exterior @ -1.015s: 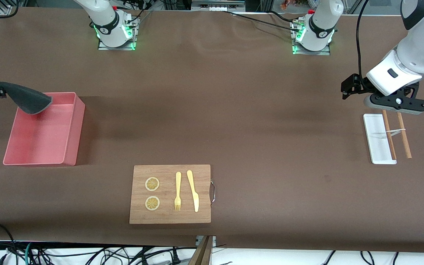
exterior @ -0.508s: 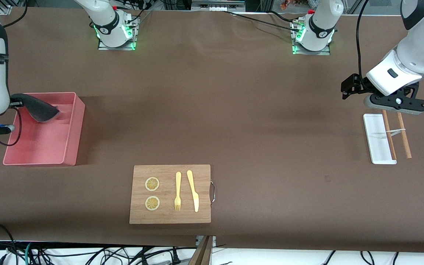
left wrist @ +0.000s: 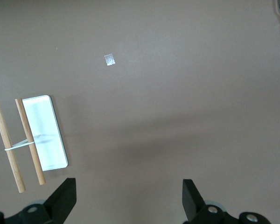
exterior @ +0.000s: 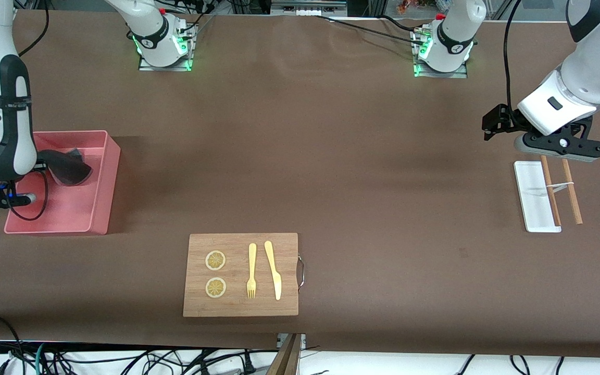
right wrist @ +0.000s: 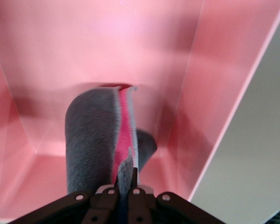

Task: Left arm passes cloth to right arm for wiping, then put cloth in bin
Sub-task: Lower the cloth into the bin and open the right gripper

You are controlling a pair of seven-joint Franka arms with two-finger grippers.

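The pink bin stands at the right arm's end of the table. My right gripper is inside the bin's rim, shut on the cloth, which hangs dark grey into the bin. In the right wrist view the cloth shows grey with a pink-red stripe, pinched between the shut fingers, with the bin walls around it. My left gripper is open and empty, held above the white tray at the left arm's end. Its fingertips stand wide apart over bare table.
A narrow white tray and two wooden sticks lie below the left gripper. A wooden board with two lemon slices, a fork and a knife lies nearer the front camera, mid-table.
My right gripper has come down and moved toward the bin's middle, lowering the cloth from above the rim into the bin. The left arm has not moved.
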